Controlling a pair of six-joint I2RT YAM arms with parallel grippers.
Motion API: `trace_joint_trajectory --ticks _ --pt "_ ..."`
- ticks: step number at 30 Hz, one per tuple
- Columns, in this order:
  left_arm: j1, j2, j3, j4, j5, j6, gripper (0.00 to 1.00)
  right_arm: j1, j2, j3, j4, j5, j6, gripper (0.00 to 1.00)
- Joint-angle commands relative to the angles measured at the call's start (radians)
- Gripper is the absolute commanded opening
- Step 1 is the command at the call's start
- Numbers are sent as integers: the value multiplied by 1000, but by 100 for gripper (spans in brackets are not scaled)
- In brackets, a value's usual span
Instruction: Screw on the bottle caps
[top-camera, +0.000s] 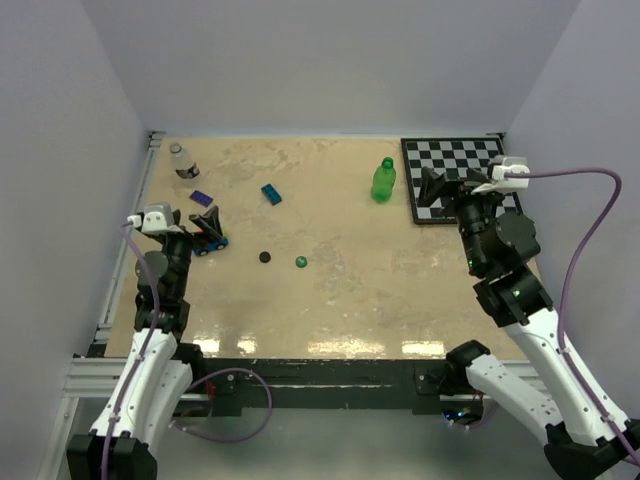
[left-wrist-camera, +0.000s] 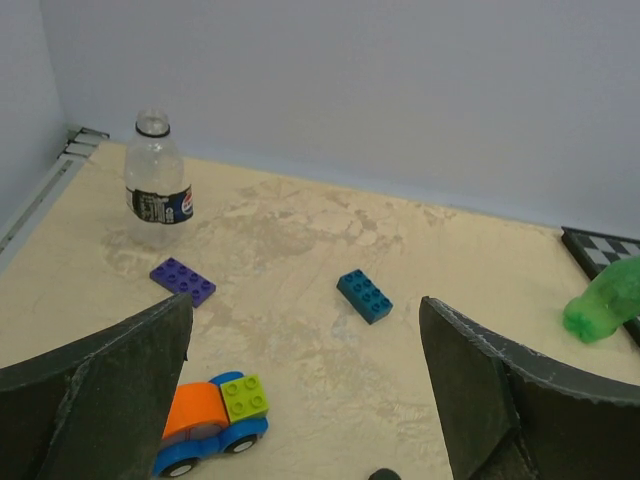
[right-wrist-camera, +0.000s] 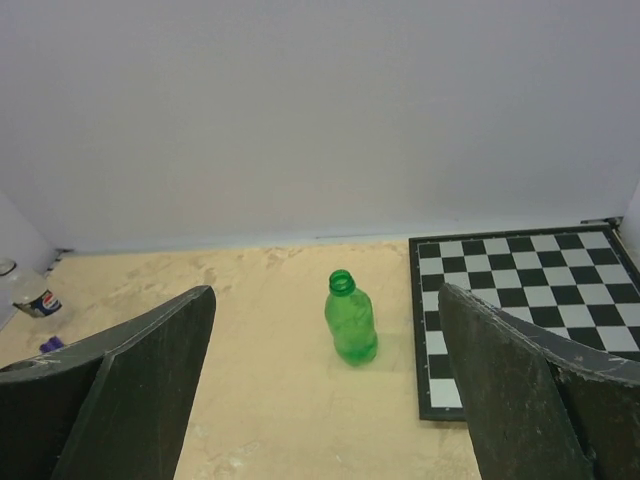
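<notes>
**Top view.** Chessboard (top-camera: 455, 160) lay flat in the far right corner of the desk (top-camera: 380, 300). Green bottle (top-camera: 383, 181) stood upright just off the board's left edge, not touching it, neck open. Clear bottle (top-camera: 182, 161) stood at the opposite far corner, well apart from the board, also uncapped. Black cap (top-camera: 265, 257) and green cap (top-camera: 301, 262) lay near each other on the bare desk, well left of the board and nearer the arms, the green one on the side closer to the board. Blue brick (top-camera: 271, 194), purple brick (top-camera: 201, 198) and toy car (top-camera: 210, 243) were scattered between the clear bottle and the caps. Left jaws hung above the toy car. Right jaws hung over the board's left part.

**Left wrist.** Left jaws stood spread wide, nothing between them. Clear bottle (left-wrist-camera: 156, 180) carried a dark label band with a red-and-blue roundel like the Pepsi mark. The print was too small to read. Purple brick (left-wrist-camera: 182, 281) lay just in front of it. Only a corner of the chessboard (left-wrist-camera: 603, 250) showed at the right edge, the green bottle (left-wrist-camera: 603, 305) beside it.

**Right wrist.** Right jaws were likewise fully apart and gripped nothing. Green bottle (right-wrist-camera: 351, 320) stood just left of the chessboard (right-wrist-camera: 530, 310), with no label visible. Clear bottle (right-wrist-camera: 25, 290) was at the far left edge, its label lettering unreadable.
</notes>
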Motion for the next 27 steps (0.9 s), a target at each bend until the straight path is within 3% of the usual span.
trace_joint_trajectory --ticks 1,10,16,27 --pt "72 35 20 93 143 -13 100 6 -17 -16 -51 -53 18 98" --pt "111 50 12 122 215 -11 100 6 15 1 -133 -163 62 99" --pt "94 91 15 121 219 10 100 6 126 74 -188 -73 102 99" --pt "-110 23 23 66 140 79 100 5 392 185 -188 102 136 99"
